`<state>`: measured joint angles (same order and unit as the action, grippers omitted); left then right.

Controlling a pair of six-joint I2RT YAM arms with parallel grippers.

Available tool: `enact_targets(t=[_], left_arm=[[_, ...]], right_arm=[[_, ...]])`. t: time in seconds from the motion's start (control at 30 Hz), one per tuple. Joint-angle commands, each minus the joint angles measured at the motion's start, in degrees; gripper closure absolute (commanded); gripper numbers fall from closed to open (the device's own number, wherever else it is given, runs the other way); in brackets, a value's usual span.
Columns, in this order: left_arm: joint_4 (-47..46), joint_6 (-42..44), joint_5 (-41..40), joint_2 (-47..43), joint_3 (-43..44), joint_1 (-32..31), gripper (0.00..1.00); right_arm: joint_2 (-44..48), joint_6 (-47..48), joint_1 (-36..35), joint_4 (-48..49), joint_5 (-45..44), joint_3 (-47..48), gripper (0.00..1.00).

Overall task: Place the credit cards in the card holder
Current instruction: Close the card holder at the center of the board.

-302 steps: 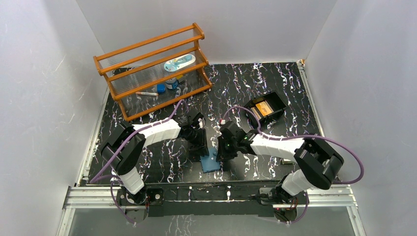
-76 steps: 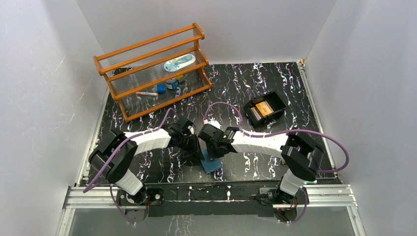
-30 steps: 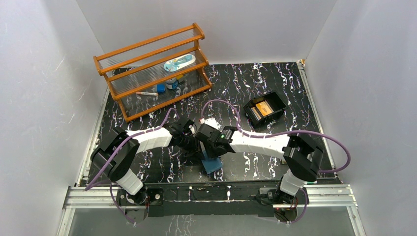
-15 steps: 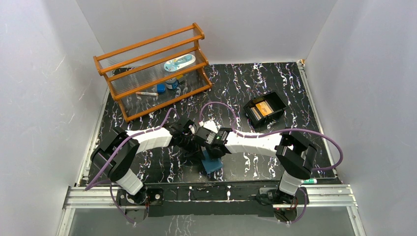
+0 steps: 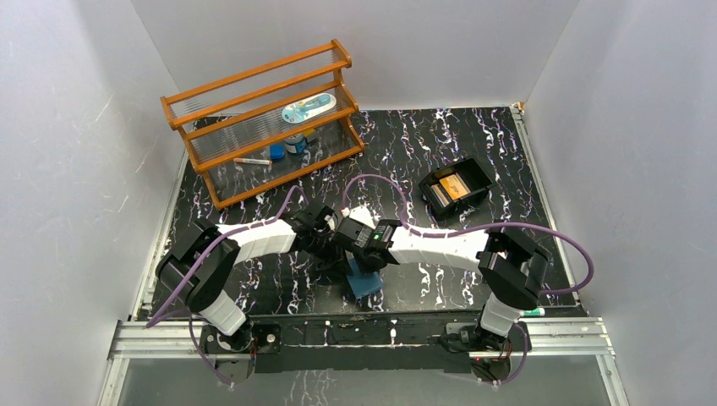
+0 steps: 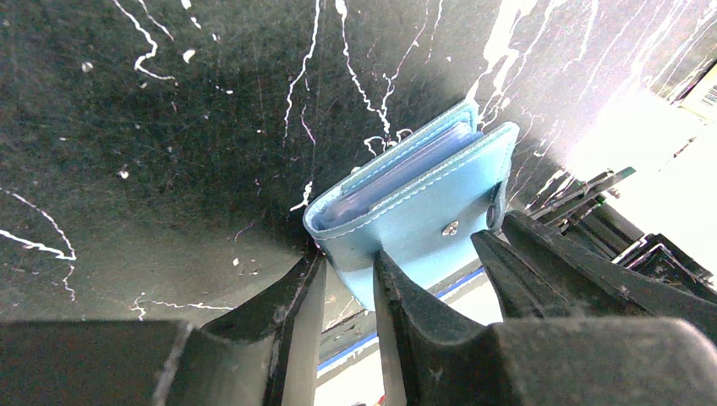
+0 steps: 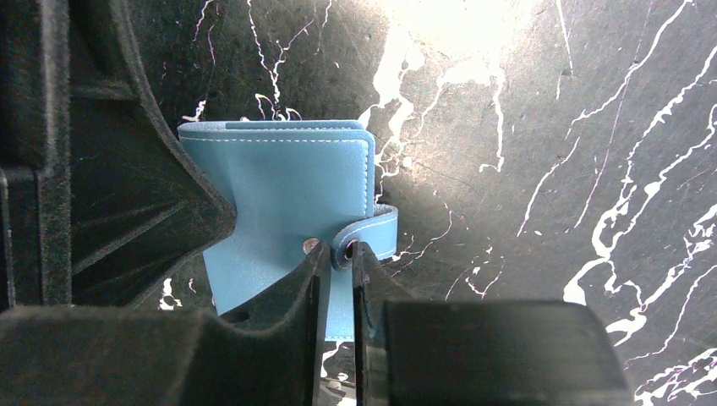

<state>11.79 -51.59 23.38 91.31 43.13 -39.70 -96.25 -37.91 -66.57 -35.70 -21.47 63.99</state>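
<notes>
The blue card holder [image 5: 365, 282] lies folded near the table's front edge, between both arms. My left gripper [image 6: 348, 258] is shut on its near corner [image 6: 414, 203], one finger on each side of the fold. My right gripper [image 7: 341, 249] is shut on the card holder's snap tab [image 7: 372, 233], which sticks out from the cover [image 7: 287, 190] beside the metal stud. In the top view both grippers, left [image 5: 342, 262] and right [image 5: 368, 264], meet over the holder. An orange credit card [image 5: 455, 186] lies in the black tray with a paler one beside it.
The black tray [image 5: 484, 174] stands at the right back of the marbled black table. A wooden rack [image 5: 262, 118] with small items fills the back left. White walls close in three sides; a metal rail [image 5: 363, 334] runs along the near edge.
My right gripper has gone from nearly shut to slightly wider on the snap tab, and its arm has shifted slightly left. The left gripper has moved slightly and the card holder has turned a little.
</notes>
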Motion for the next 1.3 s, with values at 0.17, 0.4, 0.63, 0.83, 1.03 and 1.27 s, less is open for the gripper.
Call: enact_targets(t=[0.17, 0.4, 0.63, 0.83, 1.03, 1.27], left_arm=[[2.51, 1.03, -2.74, 0.71, 0.19, -0.11, 0.74], [2.53, 1.06, -2.73, 0.72, 0.28, -0.11, 0.74], [2.53, 1.06, -2.72, 0.83, 0.32, -0.11, 0.74], [2.53, 1.05, -2.9, 0.68, 0.15, -0.11, 0.74], [2.53, 1.0, -2.91, 0.64, 0.04, -0.11, 0.74], [2.53, 0.89, -2.99, 0.6, 0.03, -0.11, 0.74]], right_arm=[[2.25, -0.41, -0.4, 0.82, -0.9, 0.97, 0.87], [2.79, 0.04, -0.36, 1.77, 0.36, 0.49, 1.0], [2.82, -0.24, -0.36, 4.09, 4.3, -0.96, 0.97], [2.15, -0.58, -0.38, 2.5, 4.09, -0.72, 0.98], [0.88, -0.22, -0.35, 2.12, 4.87, -0.09, 0.98], [0.58, 0.02, -0.47, 1.64, 5.59, 0.39, 1.0]])
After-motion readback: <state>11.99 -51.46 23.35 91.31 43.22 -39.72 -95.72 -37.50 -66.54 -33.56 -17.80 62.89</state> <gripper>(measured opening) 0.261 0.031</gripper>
